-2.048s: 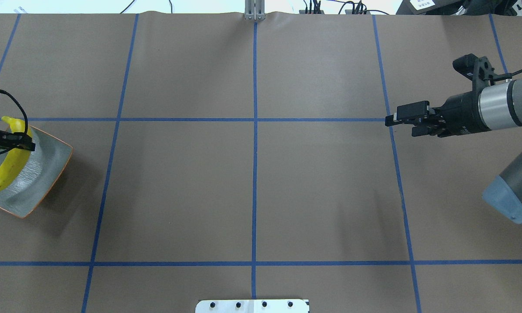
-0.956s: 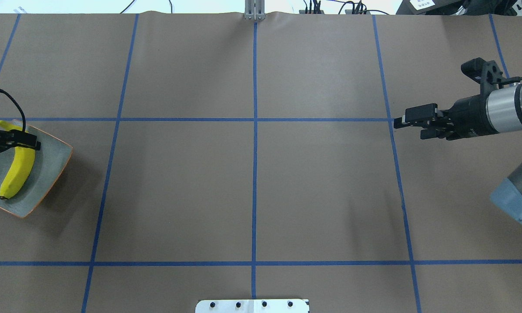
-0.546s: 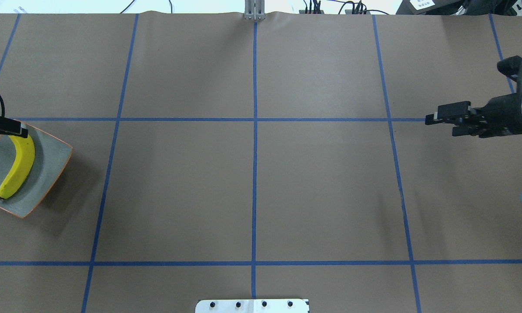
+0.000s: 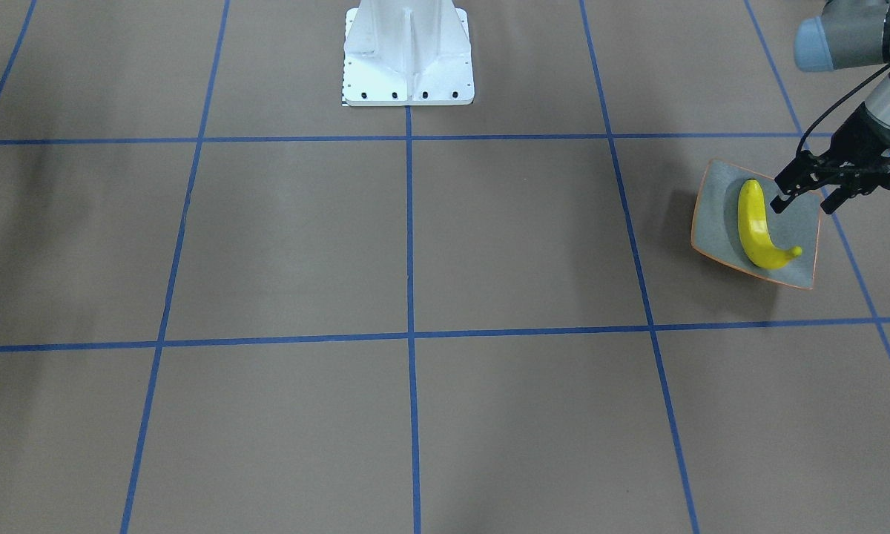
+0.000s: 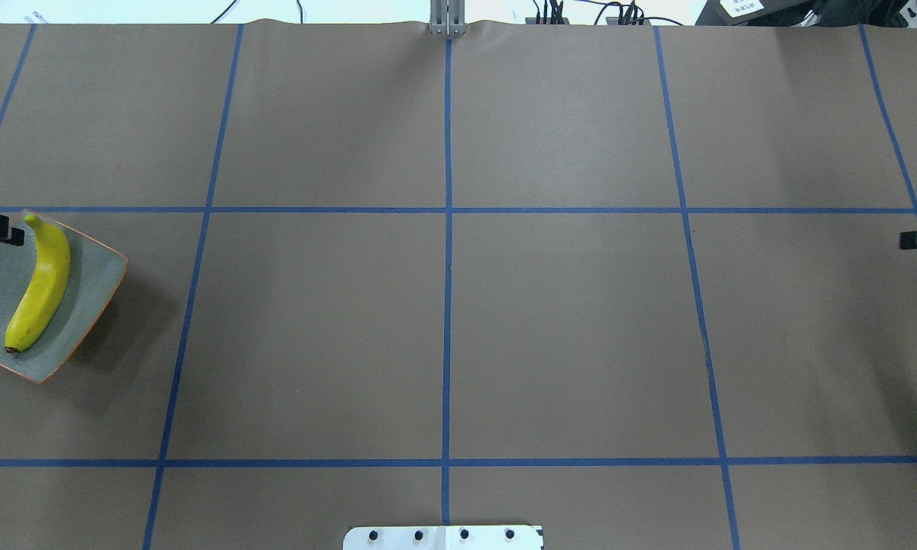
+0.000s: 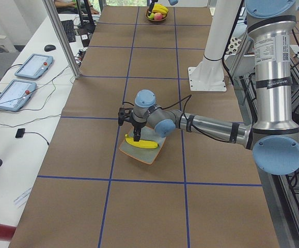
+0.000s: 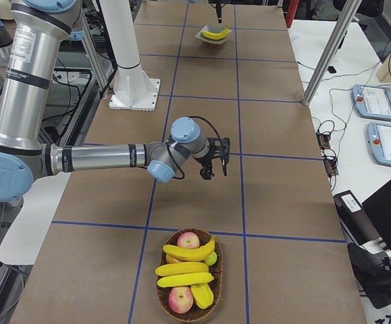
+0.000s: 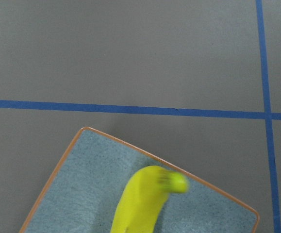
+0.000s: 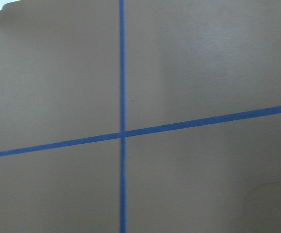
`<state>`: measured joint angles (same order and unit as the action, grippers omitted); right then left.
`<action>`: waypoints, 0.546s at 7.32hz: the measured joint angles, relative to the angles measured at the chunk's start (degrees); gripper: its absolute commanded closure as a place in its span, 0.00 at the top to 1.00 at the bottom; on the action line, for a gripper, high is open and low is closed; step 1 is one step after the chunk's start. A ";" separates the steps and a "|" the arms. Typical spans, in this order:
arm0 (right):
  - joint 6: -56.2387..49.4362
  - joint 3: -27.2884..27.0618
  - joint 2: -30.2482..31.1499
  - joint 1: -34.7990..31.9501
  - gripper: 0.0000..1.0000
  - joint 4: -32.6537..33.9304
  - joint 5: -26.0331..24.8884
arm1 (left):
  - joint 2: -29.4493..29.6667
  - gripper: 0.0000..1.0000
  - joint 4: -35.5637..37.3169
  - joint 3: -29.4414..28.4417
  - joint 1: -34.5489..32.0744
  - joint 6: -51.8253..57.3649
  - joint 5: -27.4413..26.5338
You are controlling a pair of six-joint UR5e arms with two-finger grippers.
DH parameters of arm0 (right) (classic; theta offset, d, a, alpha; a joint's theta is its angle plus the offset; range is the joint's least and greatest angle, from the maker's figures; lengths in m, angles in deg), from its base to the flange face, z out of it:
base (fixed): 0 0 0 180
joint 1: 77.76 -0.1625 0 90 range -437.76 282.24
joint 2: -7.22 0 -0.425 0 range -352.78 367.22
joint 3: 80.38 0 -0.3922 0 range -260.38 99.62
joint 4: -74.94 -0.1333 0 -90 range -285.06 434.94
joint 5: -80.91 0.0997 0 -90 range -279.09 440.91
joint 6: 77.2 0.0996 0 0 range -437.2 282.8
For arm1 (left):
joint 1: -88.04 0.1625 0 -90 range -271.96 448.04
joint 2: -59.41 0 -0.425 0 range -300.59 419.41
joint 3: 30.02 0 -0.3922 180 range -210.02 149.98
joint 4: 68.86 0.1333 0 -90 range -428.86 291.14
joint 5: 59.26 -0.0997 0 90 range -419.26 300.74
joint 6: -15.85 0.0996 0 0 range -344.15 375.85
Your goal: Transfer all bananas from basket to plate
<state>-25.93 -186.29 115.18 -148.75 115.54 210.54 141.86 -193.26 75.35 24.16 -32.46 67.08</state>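
Note:
One yellow banana point(image 5: 38, 286) lies on the grey, orange-rimmed plate point(image 5: 95, 263) at the table's left end. The front view shows the same banana point(image 4: 756, 226) and plate point(image 4: 716, 215). My left gripper point(image 4: 802, 204) hovers open and empty just above the plate's edge, beside the banana's stem end. The left wrist view looks down on the banana point(image 8: 145, 204), slightly blurred. My right gripper point(image 7: 213, 169) hangs open and empty above bare table, a short way from the basket point(image 7: 190, 275). That basket holds four bananas point(image 7: 185, 266).
Apples and other fruit share the basket. The white robot base point(image 4: 408, 52) stands at mid-table. Tablets and cables lie on a side bench point(image 6: 28, 77). Metal frame posts point(image 7: 327, 50) rise beside the table.
The left gripper has let go of the banana and risen; the banana has settled on the plate. The right arm has swung right, almost out of the overhead view.

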 measured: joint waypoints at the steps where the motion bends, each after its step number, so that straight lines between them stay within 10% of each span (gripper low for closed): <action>1: -5.18 2.14 2.03 -3.33 0.99 0.24 1.51 | 0.04 1.00 -0.02 0.07 -0.09 0.02 0.45; 4: -24.55 8.56 2.81 -11.26 0.99 7.67 5.27 | -0.42 1.00 0.13 -0.35 -1.91 6.68 4.77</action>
<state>-50.48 -177.73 117.99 -160.01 123.22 215.82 141.44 -193.13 75.00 22.25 -25.77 71.85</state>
